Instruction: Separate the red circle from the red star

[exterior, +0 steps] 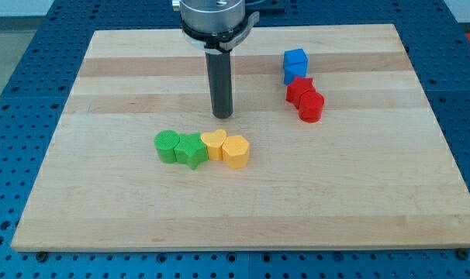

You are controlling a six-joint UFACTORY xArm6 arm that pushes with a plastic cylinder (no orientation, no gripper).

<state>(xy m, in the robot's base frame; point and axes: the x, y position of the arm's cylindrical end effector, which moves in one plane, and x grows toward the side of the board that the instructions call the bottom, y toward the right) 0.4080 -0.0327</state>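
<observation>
Wooden board [142, 209], on a blue perforated table [33, 31].

Nearest row, touching, from the view's left: green circle [167, 146], green star [191, 151], yellow heart [213, 143], yellow hexagon [236, 151].

My tip [222, 115]: a bare rod end holding nothing, just beyond the yellow heart, well left of the red pair.

Red circle [311, 106]: at the view's right, touching the red star [299, 89] just above-left of it.

Blue cube [295, 63]: farthest, touching the blue triangle.
</observation>
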